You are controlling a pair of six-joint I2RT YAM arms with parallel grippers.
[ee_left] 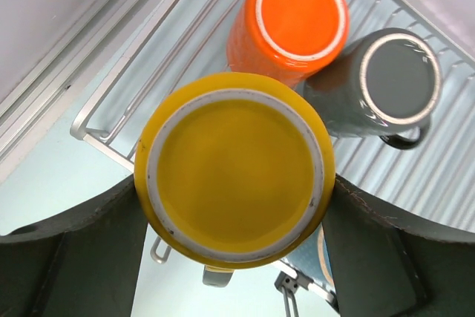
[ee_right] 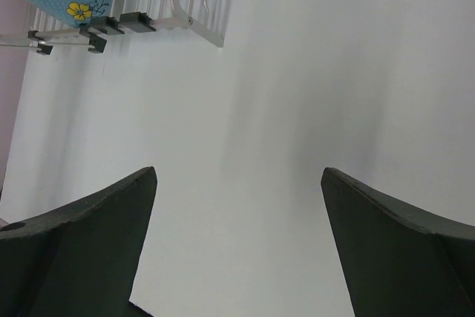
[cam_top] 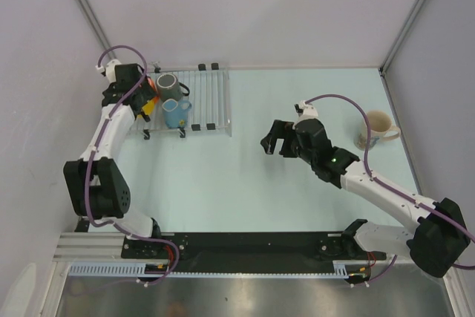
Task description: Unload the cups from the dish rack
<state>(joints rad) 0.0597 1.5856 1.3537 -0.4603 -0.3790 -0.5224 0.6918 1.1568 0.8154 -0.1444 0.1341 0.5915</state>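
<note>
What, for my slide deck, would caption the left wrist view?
Left gripper clasps the upside-down yellow mug; orange mug and dark grey mug stand beyond on the dish rack.

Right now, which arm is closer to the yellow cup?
Left. The left gripper grips the yellow cup on both sides, at the dish rack; the right gripper hangs open over the table, far to its right.

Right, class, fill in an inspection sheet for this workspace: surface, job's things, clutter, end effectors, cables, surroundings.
Surface: pale table, no spills seen.
Job's things: orange cup, grey cup and blue cup in the dish rack; cream cup on the table, right.
Clutter: nothing seen.
End effectors: left end effector closed on the yellow cup at the rack; right end effector open, empty.
Cables: purple cable along each arm.
Surroundings: white walls.
</note>
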